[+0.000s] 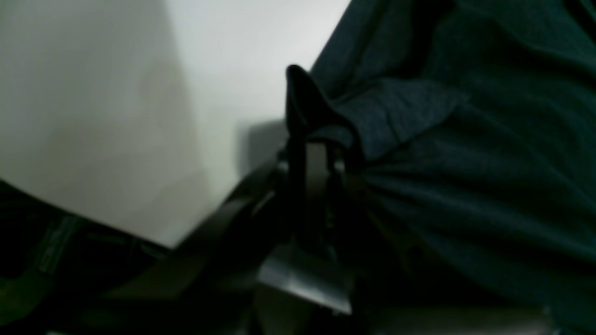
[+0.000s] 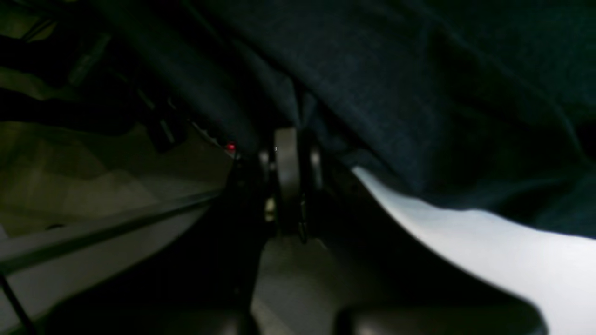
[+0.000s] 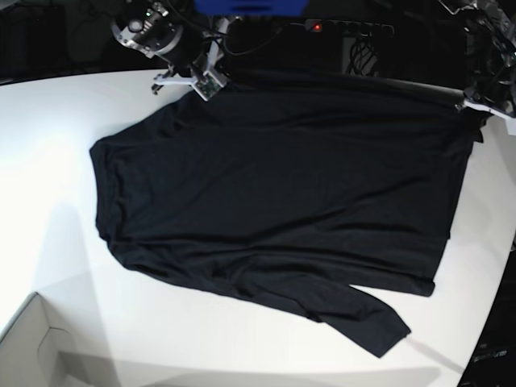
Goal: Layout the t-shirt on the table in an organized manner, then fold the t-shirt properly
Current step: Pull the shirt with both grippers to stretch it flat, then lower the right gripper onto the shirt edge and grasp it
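Observation:
The black t-shirt lies spread over the white table, with one long sleeve trailing toward the near right corner. At the far left of the base view my right gripper is shut on the shirt's far edge. The right wrist view shows its fingers closed with dark fabric bunched around them above the table edge. At the far right my left gripper is shut on the other far corner. In the left wrist view a fold of t-shirt is pinched at its gripper, beside the bare table.
A pale box corner sits at the near left. Behind the table's curved far edge are a power strip with a red light and cables. The table's right edge runs close to the shirt's hem.

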Controlling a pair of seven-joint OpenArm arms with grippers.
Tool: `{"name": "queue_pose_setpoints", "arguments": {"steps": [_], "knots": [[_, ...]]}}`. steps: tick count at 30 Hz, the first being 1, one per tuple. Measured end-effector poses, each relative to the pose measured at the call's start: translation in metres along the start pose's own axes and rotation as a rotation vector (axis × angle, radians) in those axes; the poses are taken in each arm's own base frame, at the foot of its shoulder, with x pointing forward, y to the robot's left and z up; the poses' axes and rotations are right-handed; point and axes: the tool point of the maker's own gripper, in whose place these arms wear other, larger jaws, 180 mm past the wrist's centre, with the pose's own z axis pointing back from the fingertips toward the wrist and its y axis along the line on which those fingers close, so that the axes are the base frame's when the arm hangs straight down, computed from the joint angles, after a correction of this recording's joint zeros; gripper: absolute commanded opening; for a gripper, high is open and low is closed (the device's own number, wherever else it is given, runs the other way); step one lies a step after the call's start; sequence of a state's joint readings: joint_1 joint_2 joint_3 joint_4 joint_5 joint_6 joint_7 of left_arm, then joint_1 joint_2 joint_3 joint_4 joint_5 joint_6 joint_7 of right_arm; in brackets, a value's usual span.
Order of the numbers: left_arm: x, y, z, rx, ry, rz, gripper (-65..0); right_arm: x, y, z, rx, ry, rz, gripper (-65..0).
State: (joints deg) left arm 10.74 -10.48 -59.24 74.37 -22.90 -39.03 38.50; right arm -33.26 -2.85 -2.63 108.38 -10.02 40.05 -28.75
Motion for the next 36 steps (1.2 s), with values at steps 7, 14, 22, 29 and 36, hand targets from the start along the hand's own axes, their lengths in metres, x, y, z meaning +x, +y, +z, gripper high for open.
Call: {"name": "queue_pose_setpoints", "arguments": {"steps": [7,14,22,29,36], "knots": [[-0.006,0.007,0.007,0.016,0.009,0.010,-64.9,0.000,0.003,0.003,0.002,-0.003,-0.002,-65.0],[-0.005,0.008,0.007,0.016,0.003,0.010,-64.9,-0.006,0.009,0.010,0.003,0.008,-0.011,-65.0],[0.013,0.003,0.023,0.026,-0.033,-0.073,-64.9,0.010,0.008,0.024,-0.019,-0.034,0.007,-65.0],[0.009,0.012,0.029,0.052,0.003,-0.061,-64.9,0.010,0.007,0.024,-0.020,-0.034,0.007,-65.0],[0.009,0.025,0.038,0.092,-0.007,-0.040,-64.9,0.008,0.010,0.026,-0.019,-0.037,-0.002,-65.0]]}}
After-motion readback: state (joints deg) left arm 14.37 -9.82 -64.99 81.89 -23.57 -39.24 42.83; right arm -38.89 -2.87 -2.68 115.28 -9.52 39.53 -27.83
